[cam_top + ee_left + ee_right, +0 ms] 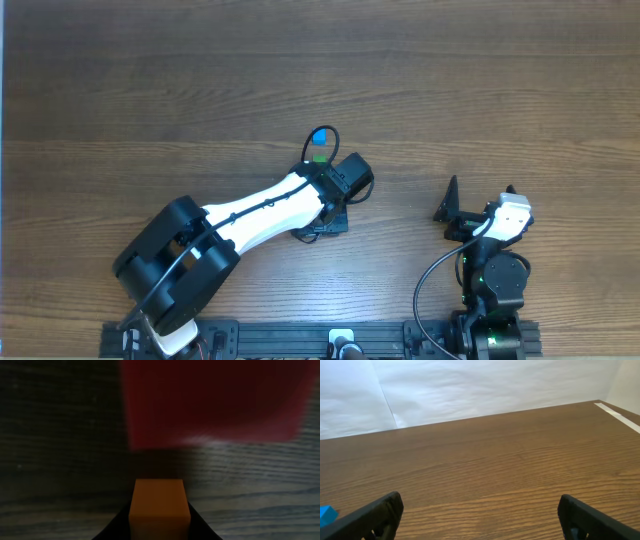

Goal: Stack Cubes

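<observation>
A smooth, matte orange plastic cube point(160, 505), square-faced with crisp edges, sits clamped between the left arm's dark fingers point(119, 531). Just beyond the fingertips looms a blurred red cube point(215, 402) on the grained brown wooden surface point(260, 490). A blue cube point(320, 136) and a green cube point(318, 155) show just ahead of those fingers. The left arm point(265, 210) stretches diagonally toward the middle. The right arm's fingers point(375, 515) are spread wide, raised near its base.

Overhead camera, two wrist cameras, shared table point(500, 80)
</observation>
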### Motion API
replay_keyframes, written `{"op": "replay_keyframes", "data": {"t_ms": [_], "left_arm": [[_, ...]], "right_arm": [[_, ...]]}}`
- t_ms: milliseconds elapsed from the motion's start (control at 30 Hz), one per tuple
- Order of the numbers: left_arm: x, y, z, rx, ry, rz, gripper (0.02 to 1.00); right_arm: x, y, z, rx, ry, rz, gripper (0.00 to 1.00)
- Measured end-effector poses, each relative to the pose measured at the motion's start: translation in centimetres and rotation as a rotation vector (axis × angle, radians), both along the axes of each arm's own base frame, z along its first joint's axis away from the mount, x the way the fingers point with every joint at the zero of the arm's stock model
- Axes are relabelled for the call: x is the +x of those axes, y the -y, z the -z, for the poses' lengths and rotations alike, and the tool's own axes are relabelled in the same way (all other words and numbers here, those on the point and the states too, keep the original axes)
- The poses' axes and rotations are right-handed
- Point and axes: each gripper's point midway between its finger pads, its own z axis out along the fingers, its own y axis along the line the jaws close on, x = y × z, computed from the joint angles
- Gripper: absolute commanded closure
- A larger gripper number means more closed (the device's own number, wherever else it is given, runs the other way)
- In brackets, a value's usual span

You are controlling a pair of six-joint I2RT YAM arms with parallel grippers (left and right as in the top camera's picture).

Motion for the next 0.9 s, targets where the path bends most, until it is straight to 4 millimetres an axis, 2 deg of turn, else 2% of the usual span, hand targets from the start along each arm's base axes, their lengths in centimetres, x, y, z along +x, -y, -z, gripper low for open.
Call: {"op": "replay_keyframes", "data": {"t_ms": [167,433,700,900], "left_arm": [[-0.1,-0.1,-1.2,-0.014,0.012,0.0,0.871],[-0.2,-0.7,-4.3,0.011,0.014,-0.004,0.877],[3.9,1.0,-8.9,-0.069,0.099,-0.04,0.884],[6.4,0.1,-10.5,-0.093,0.132,-0.064,0.89]], "right_arm": [[0.0,0.0,0.0,0.0,0.0,0.0,0.007],[0.0,0.0,0.0,-0.001,-0.001,0.0,0.007],[0.0,0.0,0.0,-0.001,0.0,0.0,0.007],[0.0,0.0,0.0,0.0,0.0,0.0,0.009]]}}
